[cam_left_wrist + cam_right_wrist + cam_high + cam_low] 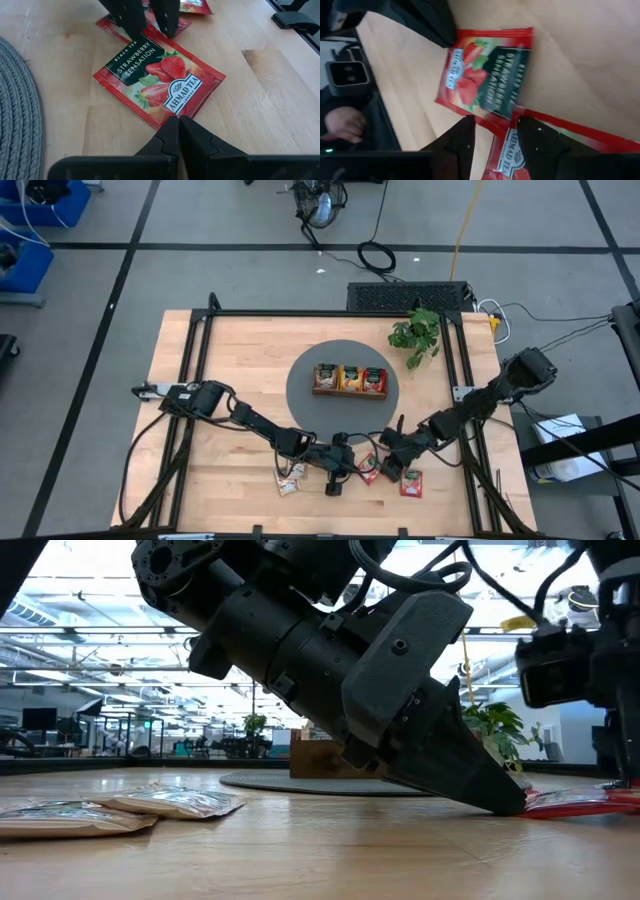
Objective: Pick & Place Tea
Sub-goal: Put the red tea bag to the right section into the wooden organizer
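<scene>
A red strawberry tea sachet (157,77) lies flat on the table near its front edge, between my two grippers; it also shows in the high view (368,470) and the right wrist view (485,75). My left gripper (178,122) is shut, with its tips at the sachet's left edge. My right gripper (495,132) is open. Its fingers (131,20) stand over the sachet's opposite edge, where it overlaps a second red sachet (520,150). A third red sachet (411,482) lies to the right. My left gripper's shut fingertips (510,802) touch the red sachet's left edge (172,114), beside the brand label. The fingers slant down from the table's left. The sachet lies flat on the table. My right gripper's open fingertips stand at the sachet's far edge (150,37); I cannot tell whether they touch it.
A brown wooden tray (316,380) holding sachets in its three compartments sits on a round grey mat (300,405) at the table's middle. A leafy plant (418,335) stands at the back right. Two pale sachets (291,480) lie left of my left gripper, also in the low view (170,802).
</scene>
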### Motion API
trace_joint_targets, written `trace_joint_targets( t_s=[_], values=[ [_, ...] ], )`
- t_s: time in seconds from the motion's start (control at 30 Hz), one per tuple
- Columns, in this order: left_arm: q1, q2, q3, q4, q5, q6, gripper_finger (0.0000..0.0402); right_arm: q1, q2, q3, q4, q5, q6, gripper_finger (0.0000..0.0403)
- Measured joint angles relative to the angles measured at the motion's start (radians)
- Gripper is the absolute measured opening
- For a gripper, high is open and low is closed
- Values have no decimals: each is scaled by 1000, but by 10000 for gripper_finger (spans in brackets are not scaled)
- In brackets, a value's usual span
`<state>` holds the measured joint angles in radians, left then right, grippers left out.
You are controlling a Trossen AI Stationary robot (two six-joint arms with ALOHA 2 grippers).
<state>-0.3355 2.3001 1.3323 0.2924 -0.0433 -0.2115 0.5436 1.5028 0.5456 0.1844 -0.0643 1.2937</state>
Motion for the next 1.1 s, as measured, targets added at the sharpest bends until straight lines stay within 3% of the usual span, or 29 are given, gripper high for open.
trace_joint_targets(
  t_s=[0.2, 0.73, 0.9, 1.1],
  values=[
    [0, 0, 0, 0, -1, 7, 21, -32, 65, 1, 123, -43, -20, 128],
    [1, 0, 0, -3, -2, 8, 21, -40, 66, -1, 115, 52, -120, 61],
    [0, 0, -1, 7, -7, 48, 21, -39, 67, -1, 120, 64, -202, 10],
    [-20, -27, -4, -4, -14, 141, 21, -30, 67, -1, 141, 67, -257, 4]
  ],
)
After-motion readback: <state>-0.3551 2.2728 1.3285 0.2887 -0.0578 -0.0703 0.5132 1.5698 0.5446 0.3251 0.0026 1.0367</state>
